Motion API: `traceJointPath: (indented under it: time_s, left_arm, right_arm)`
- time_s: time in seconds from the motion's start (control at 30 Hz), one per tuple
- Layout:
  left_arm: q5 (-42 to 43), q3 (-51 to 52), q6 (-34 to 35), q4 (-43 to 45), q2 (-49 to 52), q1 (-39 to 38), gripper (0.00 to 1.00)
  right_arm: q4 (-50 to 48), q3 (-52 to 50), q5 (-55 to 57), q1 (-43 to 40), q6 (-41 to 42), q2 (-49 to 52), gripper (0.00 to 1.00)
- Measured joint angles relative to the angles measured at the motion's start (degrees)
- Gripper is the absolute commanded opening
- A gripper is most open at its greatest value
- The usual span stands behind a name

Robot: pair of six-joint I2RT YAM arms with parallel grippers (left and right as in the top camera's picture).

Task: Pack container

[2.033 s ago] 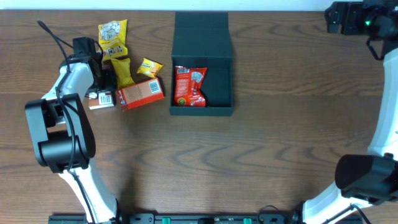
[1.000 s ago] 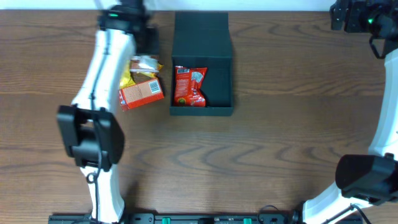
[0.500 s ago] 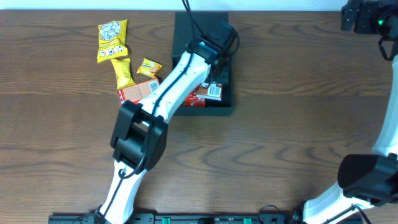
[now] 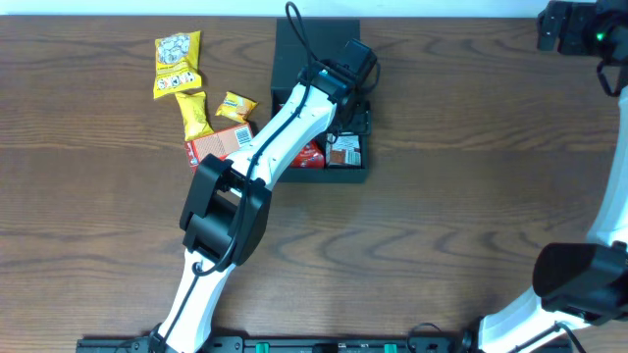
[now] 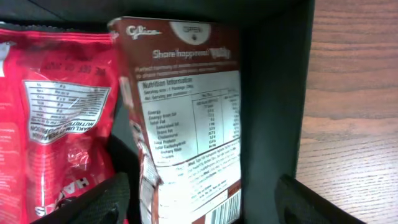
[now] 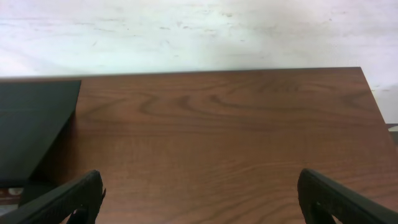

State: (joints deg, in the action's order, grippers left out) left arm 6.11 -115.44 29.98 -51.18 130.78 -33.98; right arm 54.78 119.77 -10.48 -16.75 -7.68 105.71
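Placing step: left fingers [image 5: 102,200] stand released around the dark-red printed snack carton [image 5: 186,124], which sits inside the matte black cardboard container [image 4: 329,37] at upper centre. Right fingers [image 6: 339,199] spread, empty. Next, I judge: lift clear, then fetch the yellow foil snack packet [image 4: 177,64] at upper left.

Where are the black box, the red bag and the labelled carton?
Black box [image 4: 324,31], overhead view, on its open lid.
Red bag [image 5: 56,124], left wrist view, on its printed back.
Labelled carton [image 5: 189,118], left wrist view, on its nutrition label.

The matte black container [image 4: 332,29] sits upright on the table [image 4: 471,196], flap lid open backward.
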Motion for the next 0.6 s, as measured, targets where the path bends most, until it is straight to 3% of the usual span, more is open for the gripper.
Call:
traceJointPath:
  time_s: [0.07,0.1,0.13,0.17,0.23,0.3,0.33,0.6]
  left_arm:
    - [0.20,0.00,0.02,0.00,0.00,0.09,0.77]
    - [0.37,-0.02,-0.09,-0.04,0.00,0.20,0.77]
    - [0.39,-0.20,-0.39,-0.35,0.00,0.48,0.77]
    - [0.15,-0.50,-0.72,-0.94,-0.02,0.83,0.78]
    - [-1.01,-1.01,-1.51,-1.49,-0.46,2.03,0.79]
    - [-2.84,-1.07,-1.95,-1.81,-1.75,4.39,0.80]
    - [-3.74,-1.07,-2.34,-1.84,-2.80,6.21,0.80]
    - [-6.51,-2.80,-3.69,-2.62,-8.50,24.22,0.80]
  right_arm:
    - [0.02,0.00,0.00,0.00,0.00,0.00,0.99]
    - [0.13,0.00,-0.02,0.00,0.00,0.00,0.90]
    - [0.31,0.00,-0.04,0.00,-0.17,0.00,0.79]
    - [0.66,0.00,-0.26,0.00,0.00,0.00,0.53]
    - [1.25,-0.17,-1.40,0.00,0.20,0.00,0.23]
    - [1.33,-1.11,-3.74,0.02,0.20,0.00,0.05]
    - [1.31,-2.23,-5.42,0.11,0.50,0.00,0.01]
    - [-1.62,-16.92,-17.51,8.44,0.50,0.11,0.01]
